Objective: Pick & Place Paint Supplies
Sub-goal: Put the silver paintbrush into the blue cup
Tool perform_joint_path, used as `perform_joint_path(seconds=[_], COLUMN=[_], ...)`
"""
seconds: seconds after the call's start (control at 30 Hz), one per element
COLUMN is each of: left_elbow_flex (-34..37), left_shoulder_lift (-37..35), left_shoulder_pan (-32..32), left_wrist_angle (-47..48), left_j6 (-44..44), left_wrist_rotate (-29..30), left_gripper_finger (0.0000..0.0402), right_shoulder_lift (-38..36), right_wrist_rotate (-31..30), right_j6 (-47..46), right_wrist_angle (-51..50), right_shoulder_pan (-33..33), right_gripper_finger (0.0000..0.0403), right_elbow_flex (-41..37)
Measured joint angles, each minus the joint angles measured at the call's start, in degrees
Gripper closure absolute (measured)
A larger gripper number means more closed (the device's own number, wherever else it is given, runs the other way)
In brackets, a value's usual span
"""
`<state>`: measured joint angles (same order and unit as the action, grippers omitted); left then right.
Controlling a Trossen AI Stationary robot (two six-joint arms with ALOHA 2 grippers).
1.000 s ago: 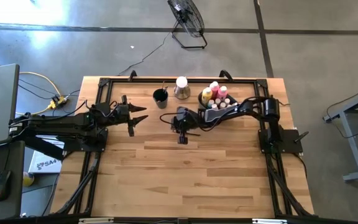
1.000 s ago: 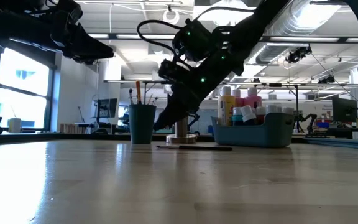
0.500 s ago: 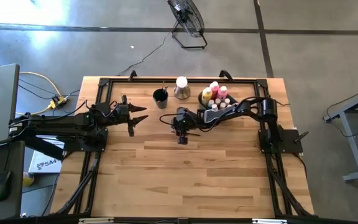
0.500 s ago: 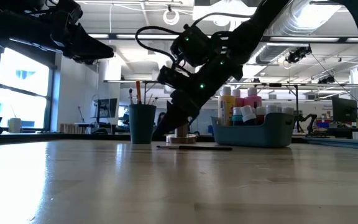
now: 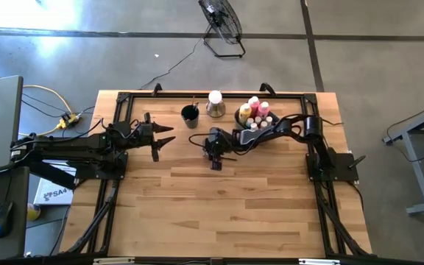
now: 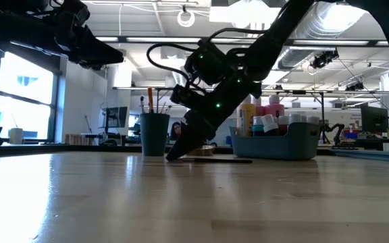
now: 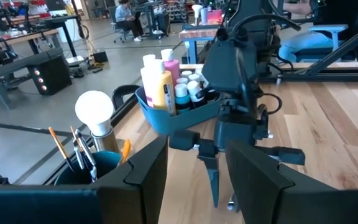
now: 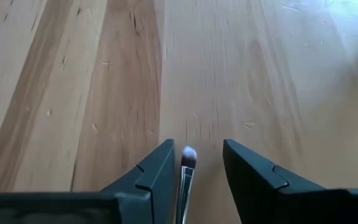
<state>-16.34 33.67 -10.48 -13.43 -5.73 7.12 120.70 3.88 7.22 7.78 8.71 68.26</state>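
One brush point(image 8: 187, 167) is lying flat on the desk point(image 5: 219, 206), tip showing between the right hand's point(image 8: 191, 168) parted fingers, which are straddling it low over the wood. Left hand point(image 5: 160, 140) is hovering apart, fingers partly open and empty. Bottles point(image 5: 255, 109) are standing in the bin point(image 6: 275, 143).

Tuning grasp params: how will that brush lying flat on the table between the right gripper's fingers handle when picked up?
The brush looks thin and stiff, likely very light. Lying flat on the table, its slim handle may roll or slip if the right gripper closes off-centre. The soft tip could bend if pinched.
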Motion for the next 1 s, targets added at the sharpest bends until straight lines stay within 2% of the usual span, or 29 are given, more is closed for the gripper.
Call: perform_joint_path(seconds=[0.27,0.63,1.0], left_elbow_flex=[0.0,0.0,0.0], left_shoulder_lift=[0.0,0.0,0.0], left_shoulder_pan=[0.0,0.0,0.0], left_wrist_angle=[0.0,0.0,0.1], left_j6=[0.0,0.0,0.0], left_wrist_rotate=[0.0,0.0,0.0], left_gripper_finger=[0.0242,0.0242,0.0242], right_shoulder_lift=[0.4,0.4,-0.6], right_wrist_rotate=[0.3,-1.2,-1.3], right_j6=[-0.2,-0.1,0.5], right_wrist_angle=[-0.1,-2.5,-2.9], right_shoulder_pan=[0.3,0.3,0.4], right_gripper_finger=[0.0282,0.0391,0.0399], right_elbow_flex=[0.1,0.1,-0.1])
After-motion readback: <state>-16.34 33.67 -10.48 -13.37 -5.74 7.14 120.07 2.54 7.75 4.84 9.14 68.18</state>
